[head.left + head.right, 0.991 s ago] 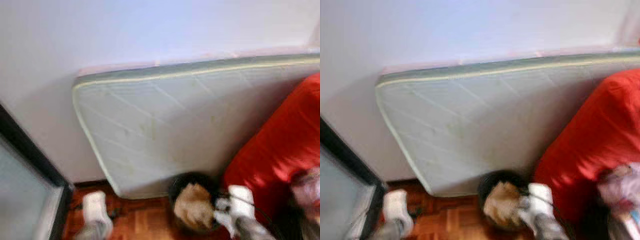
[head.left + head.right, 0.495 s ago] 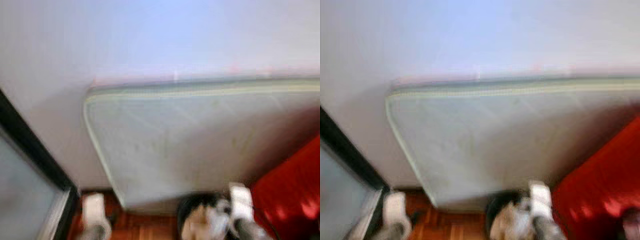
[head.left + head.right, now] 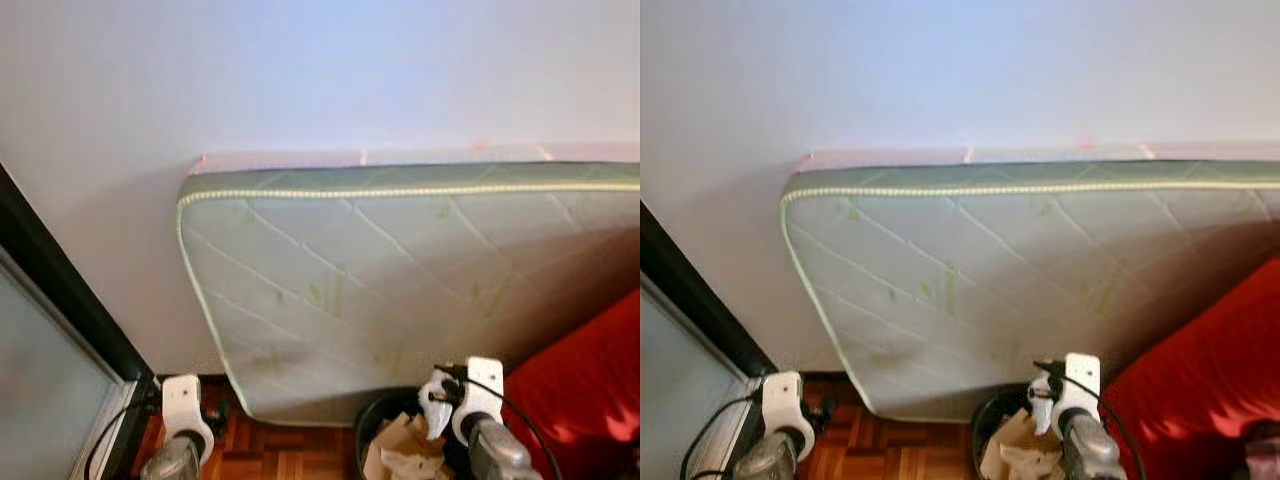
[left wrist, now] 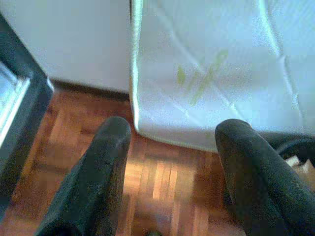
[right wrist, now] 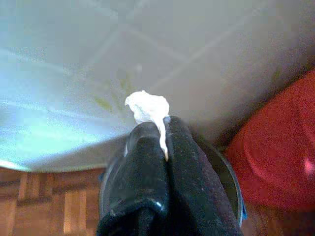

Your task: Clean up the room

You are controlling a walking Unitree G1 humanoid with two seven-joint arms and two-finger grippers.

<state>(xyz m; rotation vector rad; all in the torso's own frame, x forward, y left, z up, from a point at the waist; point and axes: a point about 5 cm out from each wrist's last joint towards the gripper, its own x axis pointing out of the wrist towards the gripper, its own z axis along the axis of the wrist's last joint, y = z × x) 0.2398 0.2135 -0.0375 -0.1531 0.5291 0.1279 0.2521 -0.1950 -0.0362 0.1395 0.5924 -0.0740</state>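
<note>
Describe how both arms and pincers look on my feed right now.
Both forearms are silver metal ending in white wrist housings with a black cable looping off each. The left pincer has two long, rounded matte black fingers. The right pincer has the same glossy-black fingers, tapered toward the tips.

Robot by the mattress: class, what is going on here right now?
The right gripper is shut on a scrap of white tissue, held above a black bin with crumpled paper in it. The bin stands on the wood floor by a leaning mattress. The left gripper hangs open.
</note>
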